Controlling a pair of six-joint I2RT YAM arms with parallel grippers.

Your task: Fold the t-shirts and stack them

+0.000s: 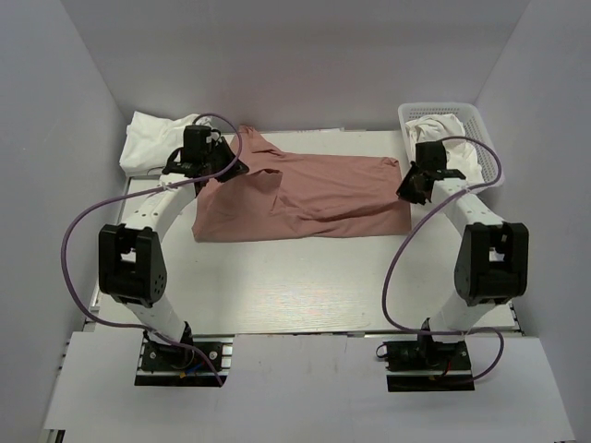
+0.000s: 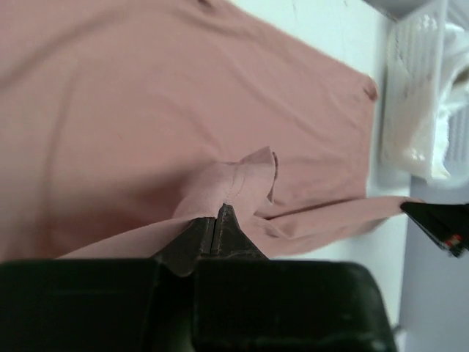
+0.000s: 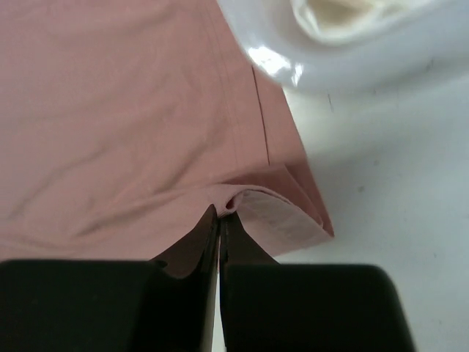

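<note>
The dusty-pink t-shirt (image 1: 305, 198) lies spread across the far half of the table, print side hidden. My left gripper (image 1: 224, 173) is shut on a pinch of the pink t-shirt (image 2: 146, 110) at its left end, the cloth bunched at the fingertips. My right gripper (image 1: 407, 190) is shut on the folded hem corner of the pink t-shirt (image 3: 110, 110) at its right end. A white t-shirt (image 1: 152, 140) lies folded at the far left corner. Another white t-shirt (image 1: 441, 129) sits in the basket.
A white plastic basket (image 1: 480, 125) stands at the far right corner; it shows in the left wrist view (image 2: 410, 95) and its rim shows in the right wrist view (image 3: 352, 66). Purple cables loop from both arms. Grey walls enclose the table (image 1: 305, 286).
</note>
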